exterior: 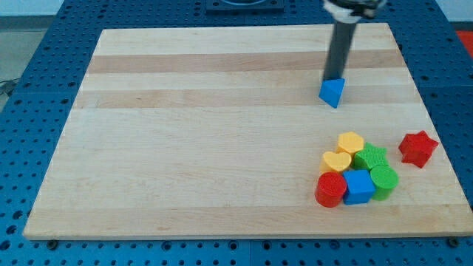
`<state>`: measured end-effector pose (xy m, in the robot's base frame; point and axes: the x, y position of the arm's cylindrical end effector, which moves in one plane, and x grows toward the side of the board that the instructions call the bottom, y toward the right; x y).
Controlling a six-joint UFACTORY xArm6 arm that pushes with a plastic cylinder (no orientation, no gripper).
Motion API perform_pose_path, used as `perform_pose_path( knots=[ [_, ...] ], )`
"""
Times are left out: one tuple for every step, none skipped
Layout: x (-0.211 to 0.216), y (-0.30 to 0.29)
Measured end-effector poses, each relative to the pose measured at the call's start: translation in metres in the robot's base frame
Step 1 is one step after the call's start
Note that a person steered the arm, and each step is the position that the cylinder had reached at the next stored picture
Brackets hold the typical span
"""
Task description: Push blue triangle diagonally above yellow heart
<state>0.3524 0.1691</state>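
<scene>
On the wooden tabletop (222, 133) my tip (332, 78) stands at the top edge of the blue triangle (332, 91), touching it or nearly so. The end effector is just a bare rod — no jaws, nothing held. The triangle lies well above the cluster at the view's lower right, where the yellow heart (336, 161) sits on the left side against a second yellow block (351, 142). To push well, I judge a steady stroke downward, kept centred on the triangle's edge so it does not spin off, stopping short of the cluster — diagonal to the heart, not into it. The triangle is small, bright blue and wedge-shaped, one corner pointing down.
</scene>
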Motion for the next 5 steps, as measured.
perform_pose_path(
  knots=[
    [0.0, 0.042],
    [0.003, 0.068],
    [0.01, 0.054],
    [0.016, 0.023],
    [0.019, -0.004]
  ],
)
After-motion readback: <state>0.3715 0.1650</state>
